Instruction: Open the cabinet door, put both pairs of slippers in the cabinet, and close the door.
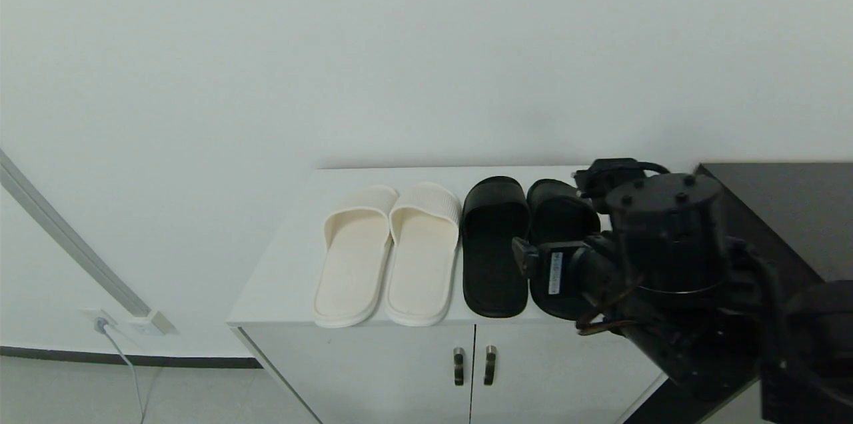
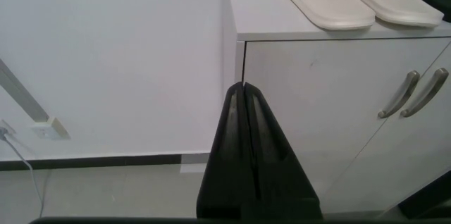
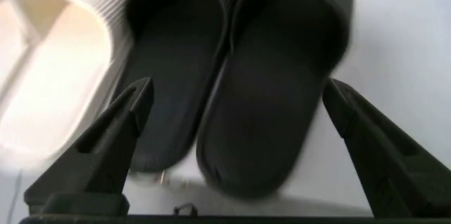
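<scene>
A white cabinet (image 1: 286,264) stands against the wall with both doors shut; its two metal handles (image 1: 474,365) meet at the middle. On its top lie a cream pair of slippers (image 1: 386,254) and, to their right, a black pair of slippers (image 1: 496,247), toes to the wall. My right gripper (image 3: 236,94) hangs open just above the black pair (image 3: 232,90), its fingers (image 3: 130,108) spread on either side of the right shoe. My left gripper (image 2: 244,89) is shut and empty, low by the cabinet's left front corner (image 2: 243,62), below the cream slippers (image 2: 331,2).
A dark table (image 1: 786,211) adjoins the cabinet on the right, under my right arm (image 1: 660,244). A wall socket with a cable (image 1: 100,324) and a slanted wall strip (image 1: 60,231) sit to the left. Bare floor (image 2: 106,189) lies left of the cabinet.
</scene>
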You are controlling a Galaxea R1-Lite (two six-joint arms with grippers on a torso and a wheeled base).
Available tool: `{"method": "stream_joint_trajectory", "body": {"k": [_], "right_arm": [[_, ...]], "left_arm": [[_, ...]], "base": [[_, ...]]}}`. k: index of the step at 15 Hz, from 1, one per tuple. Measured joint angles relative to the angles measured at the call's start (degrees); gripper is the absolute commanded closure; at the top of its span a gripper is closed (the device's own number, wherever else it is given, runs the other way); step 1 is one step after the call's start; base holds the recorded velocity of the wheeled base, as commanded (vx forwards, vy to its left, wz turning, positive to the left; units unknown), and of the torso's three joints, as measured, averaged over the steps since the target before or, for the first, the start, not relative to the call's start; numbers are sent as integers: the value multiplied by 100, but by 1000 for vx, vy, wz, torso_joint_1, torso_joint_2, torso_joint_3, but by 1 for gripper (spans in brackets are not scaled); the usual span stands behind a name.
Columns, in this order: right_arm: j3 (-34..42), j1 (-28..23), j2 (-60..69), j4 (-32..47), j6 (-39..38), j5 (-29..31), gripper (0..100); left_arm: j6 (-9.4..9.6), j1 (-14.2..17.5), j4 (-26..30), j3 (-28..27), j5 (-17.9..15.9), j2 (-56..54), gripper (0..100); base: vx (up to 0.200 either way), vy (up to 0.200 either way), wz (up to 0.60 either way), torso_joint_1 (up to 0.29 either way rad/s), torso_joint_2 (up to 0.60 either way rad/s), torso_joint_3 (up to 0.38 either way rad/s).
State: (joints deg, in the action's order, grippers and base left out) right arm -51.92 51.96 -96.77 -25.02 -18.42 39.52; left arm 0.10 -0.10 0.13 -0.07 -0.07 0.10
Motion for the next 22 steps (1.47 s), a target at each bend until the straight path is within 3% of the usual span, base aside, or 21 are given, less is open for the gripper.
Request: {"method": "stream_joint_trajectory", "body": {"k": [6, 13, 14, 22], "right_arm": [[-1285, -590, -1702, -1111, 725, 547, 0], [-1440, -874, -2406, -2620, 1731, 733, 0], [-1415, -900, -2445, -2640, 1727, 733, 100], [-1348, -935, -2393, -2600, 1727, 714, 100]], "left_arm": [[-15, -1, 0, -2, 0, 0, 100], [-17, -1, 0, -2, -2, 0, 100], [-20, 0, 0, -2, 0, 0, 100], [-17, 0, 2, -2, -2, 0, 100]], "base": [[0, 0, 0, 0, 0, 0], [0, 0, 0, 0, 0, 0], [0, 0, 0, 0, 0, 0], [0, 0, 0, 0, 0, 0]]}}
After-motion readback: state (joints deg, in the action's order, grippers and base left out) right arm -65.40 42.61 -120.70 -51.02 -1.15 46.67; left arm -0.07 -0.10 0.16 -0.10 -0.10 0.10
